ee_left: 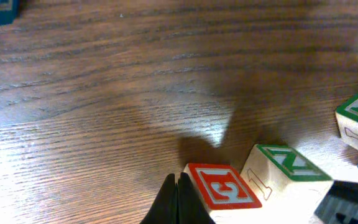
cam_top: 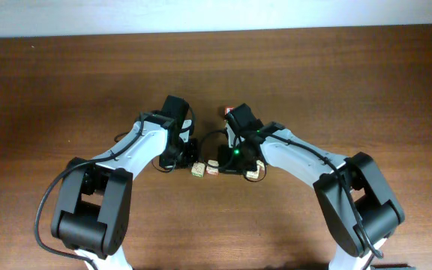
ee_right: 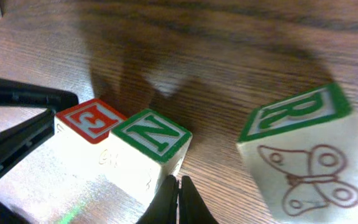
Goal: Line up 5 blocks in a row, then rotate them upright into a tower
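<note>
At the middle of the desk (cam_top: 336, 82), between the two arms, three blocks showed plainly. Farthest left, the left jaws were clenched on nothing, their black tips pressed flat together just beside the left edge of the red-letter block (ee_left: 221, 185); whether they touched it could not be told. That block sat flush against the green N block (ee_right: 151, 132) on its right, the pair making a short line across the desk. The right jaws were likewise clenched and empty, their tips pointing at the near lower corner of the green N block, close in front of it. Further right stood the green R block (ee_right: 300, 174), apart from the pair and slightly skewed, with a butterfly drawn in brown outline on its side.

Being cubes, the blocks had no long axis. The coming move seemed to turn on each shut tip standing beside a face it could nudge, with the left arm nearer the red one and the right arm nearer the N. The blocks were pale, smooth wood with square edges and framed printed tops. The desk was dark, grained wood with a dull sheen.
</note>
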`<state>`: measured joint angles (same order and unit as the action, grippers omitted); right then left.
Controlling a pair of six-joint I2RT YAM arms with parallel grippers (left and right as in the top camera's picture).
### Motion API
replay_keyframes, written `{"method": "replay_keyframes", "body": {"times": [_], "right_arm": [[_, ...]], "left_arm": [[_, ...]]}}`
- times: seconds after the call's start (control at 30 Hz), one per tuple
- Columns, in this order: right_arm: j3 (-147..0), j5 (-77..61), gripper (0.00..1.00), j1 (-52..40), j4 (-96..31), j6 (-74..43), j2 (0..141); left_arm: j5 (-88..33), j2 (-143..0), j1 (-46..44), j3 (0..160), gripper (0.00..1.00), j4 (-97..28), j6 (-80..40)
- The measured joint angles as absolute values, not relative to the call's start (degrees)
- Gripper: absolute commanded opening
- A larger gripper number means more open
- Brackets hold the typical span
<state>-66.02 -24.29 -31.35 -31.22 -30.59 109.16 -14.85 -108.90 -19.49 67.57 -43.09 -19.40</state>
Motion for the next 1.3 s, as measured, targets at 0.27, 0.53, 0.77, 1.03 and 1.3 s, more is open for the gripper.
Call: {"method": "replay_keyframes", "body": {"times": [0.27, 0.53, 0.77, 1.03, 1.3], "right_arm": [[-66.0, -24.8, 0.04, -32.1, -31.2, -29.7, 109.1], [-71.1, -19.4, 0.05, -30.0, -34.4, -26.4, 109.2], [-71.4, -19.1, 0.04, -29.3, -26.3, -20.7, 110.0], [-71.6, -24.8, 0.04, -29.8, -25.7, -20.6, 114.9], [-71.6, -28.2, 0.04, -31.6, -26.5, -20.5, 114.9]], "left_arm": [[-14.9, -108.9, -19.5, 67.6, 0.00, -41.5, -21.6], [-13.1, -108.9, -18.8, 67.6, 0.00, -41.2, -22.2], [-10.1, -108.9, -18.2, 67.6, 0.00, -41.9, -22.9], [-9.2, -108.9, -17.0, 67.6, 0.00, -39.5, -25.0], [-9.0, -108.9, -16.9, 67.6, 0.00, -39.3, -25.2]]}}
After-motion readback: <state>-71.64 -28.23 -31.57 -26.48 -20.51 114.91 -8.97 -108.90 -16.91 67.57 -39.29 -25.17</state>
